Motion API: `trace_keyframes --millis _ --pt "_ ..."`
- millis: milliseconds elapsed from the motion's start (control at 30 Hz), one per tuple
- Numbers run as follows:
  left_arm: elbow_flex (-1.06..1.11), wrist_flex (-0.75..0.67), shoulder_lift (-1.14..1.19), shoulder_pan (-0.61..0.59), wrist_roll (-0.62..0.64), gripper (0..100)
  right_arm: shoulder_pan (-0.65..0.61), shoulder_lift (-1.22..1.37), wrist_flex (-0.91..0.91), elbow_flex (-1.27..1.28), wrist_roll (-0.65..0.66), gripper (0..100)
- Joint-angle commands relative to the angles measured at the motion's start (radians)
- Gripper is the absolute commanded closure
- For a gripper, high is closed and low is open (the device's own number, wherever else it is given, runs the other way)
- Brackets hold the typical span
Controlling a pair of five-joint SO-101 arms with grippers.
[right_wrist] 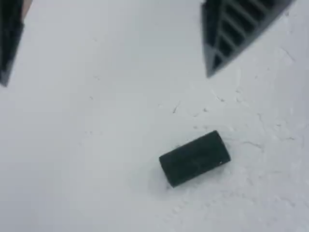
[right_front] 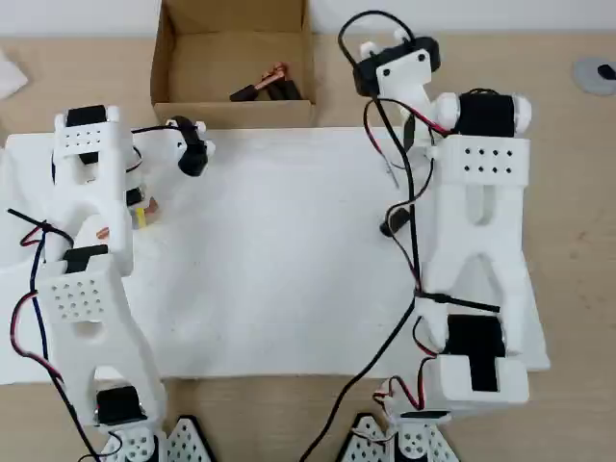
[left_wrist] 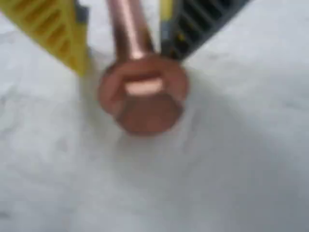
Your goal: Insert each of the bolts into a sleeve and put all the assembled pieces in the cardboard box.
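A copper bolt (left_wrist: 144, 99) lies on the white mat (right_front: 279, 260), its flanged hex head toward the camera. My left gripper (left_wrist: 126, 60) is open and straddles the shaft: the dark finger (left_wrist: 203, 21) sits close against it, and the yellow finger (left_wrist: 53, 29) stands a small gap away. A black sleeve (right_wrist: 194, 158) lies on its side on the mat. My right gripper (right_wrist: 107, 77) hangs wide open above it, and the sleeve lies just beyond its fingertips (right_wrist: 231, 34). The cardboard box (right_front: 162, 67) at the back holds assembled pieces (right_front: 268, 85).
The left arm (right_front: 87, 289) stands over the mat's left edge with a copper glint (right_front: 104, 232) beside it. The right arm (right_front: 476, 221) spans the mat's right side, trailing black and red cables (right_front: 409, 241). Bare mat lies between the arms.
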Motion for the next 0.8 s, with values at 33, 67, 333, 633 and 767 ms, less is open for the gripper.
trace_keyframes --millis 33,67,333,633,767 --pt "-0.028 -0.037 0.036 0.052 0.060 99 -0.013 -0.085 -0.034 0.050 0.002 70.2" --pt "-0.028 -0.038 0.036 0.052 0.069 99 -0.013 -0.085 -0.032 0.064 0.003 70.2" --pt "-0.028 -0.092 0.036 0.020 0.229 99 -0.007 -0.084 -0.198 0.245 -0.273 70.2" --pt "-0.020 -0.101 0.035 0.031 0.370 99 0.005 -0.084 -0.397 0.435 -0.798 70.2" --pt "-0.018 -0.101 0.035 0.032 0.370 99 -0.005 -0.084 -0.483 0.545 -0.802 70.2"
